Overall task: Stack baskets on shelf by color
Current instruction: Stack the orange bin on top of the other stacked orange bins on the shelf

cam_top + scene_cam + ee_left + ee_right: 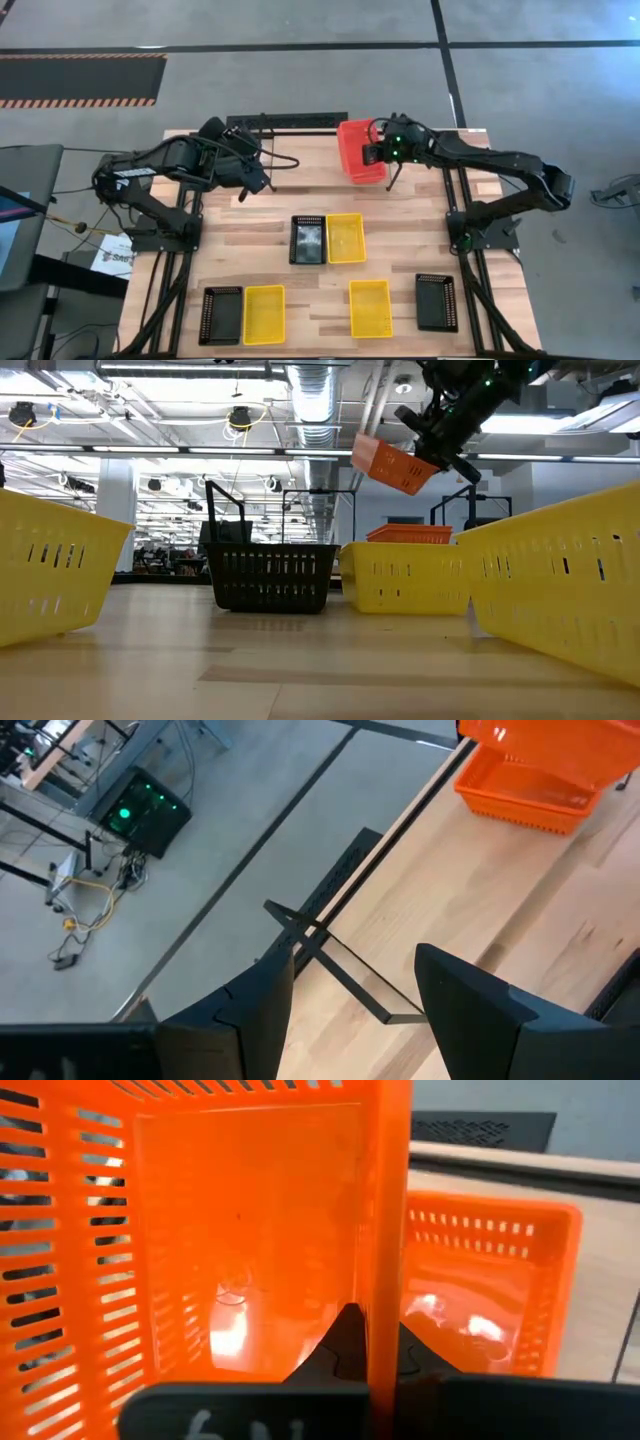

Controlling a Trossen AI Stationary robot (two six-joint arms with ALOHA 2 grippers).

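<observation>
My right gripper [382, 152] is shut on a red basket [395, 464] and holds it in the air over the far right of the table. Below it a second red basket [490, 1305] stands by the far edge. The black rod shelf [290, 122] runs along the far edge, and its rods [330, 952] show past my left gripper [355, 1020]. That gripper is open and touches nothing, above the far left of the table. Black baskets [308, 240] and yellow baskets [346, 238] rest on their bottoms on the table. My right gripper pinches one side wall [388, 1280] of the red basket, with one finger inside the basket and one outside. The fingers [345, 1342] come from the table's right, slanting down. The basket hangs tilted, clear of the table and of the red basket below.
Nearer the front edge lie a black basket [221, 315], two yellow baskets [264, 314] [370, 307] and another black basket [436, 302]. Bare wood lies between the shelf and the middle pair. A dark side table [25, 215] stands off the left edge.
</observation>
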